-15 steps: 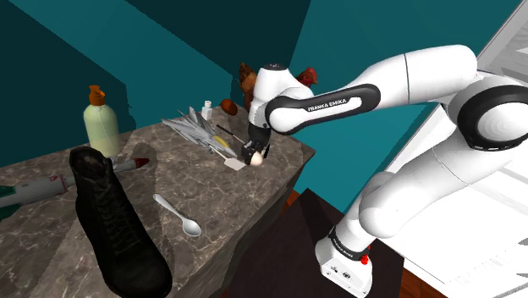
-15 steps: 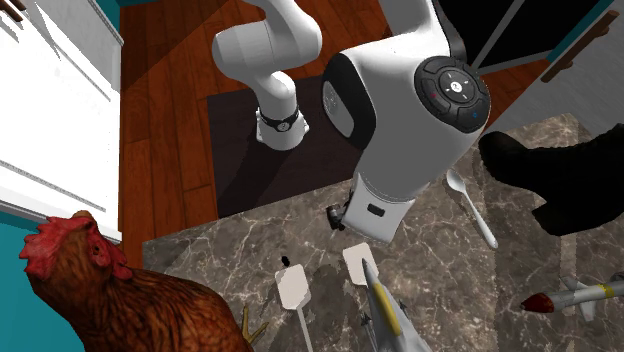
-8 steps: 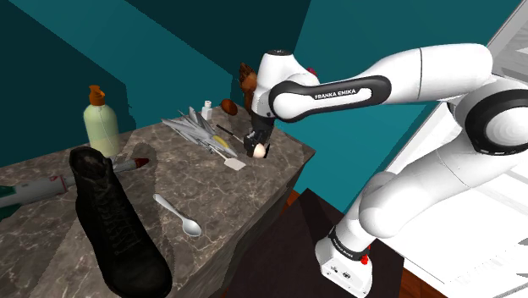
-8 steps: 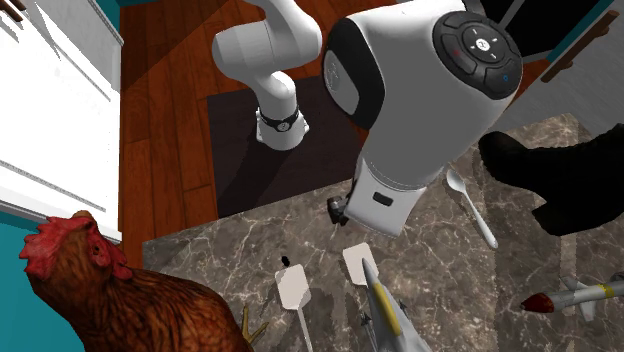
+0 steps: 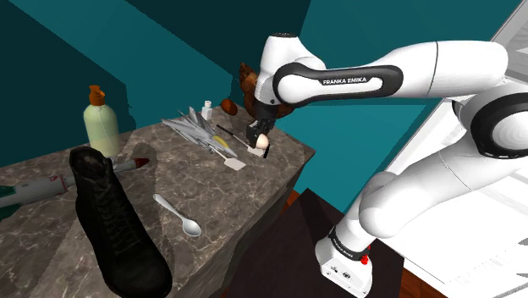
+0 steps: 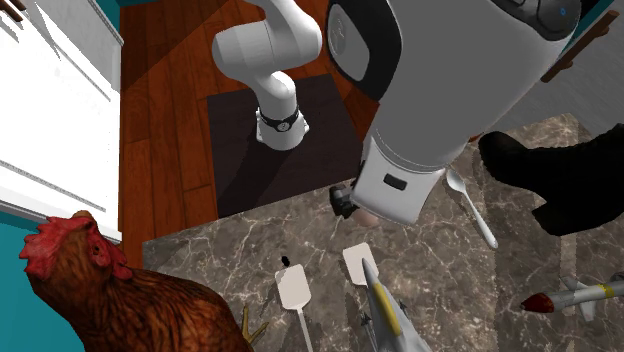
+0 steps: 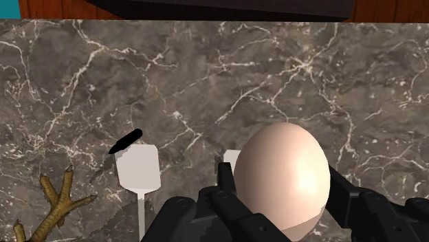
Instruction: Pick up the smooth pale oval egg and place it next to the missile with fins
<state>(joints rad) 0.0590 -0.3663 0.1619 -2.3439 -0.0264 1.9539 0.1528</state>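
In the shoulder view, the gripper (image 5: 258, 140) is clamped on the pale egg (image 5: 263, 145) over the marble counter (image 5: 254, 182), near its far corner. The egg is well apart from the finned missile (image 5: 34, 192), which lies behind the black boot (image 5: 114, 222) at this view's left. In the second exterior view, a pale sliver of egg (image 6: 367, 212) shows under the white hand, near a white spatula (image 6: 293, 288), with the missile (image 6: 572, 295) at the right edge. In the wrist view, both black fingers (image 7: 227, 184) press the egg's (image 7: 282, 175) flanks above the marble.
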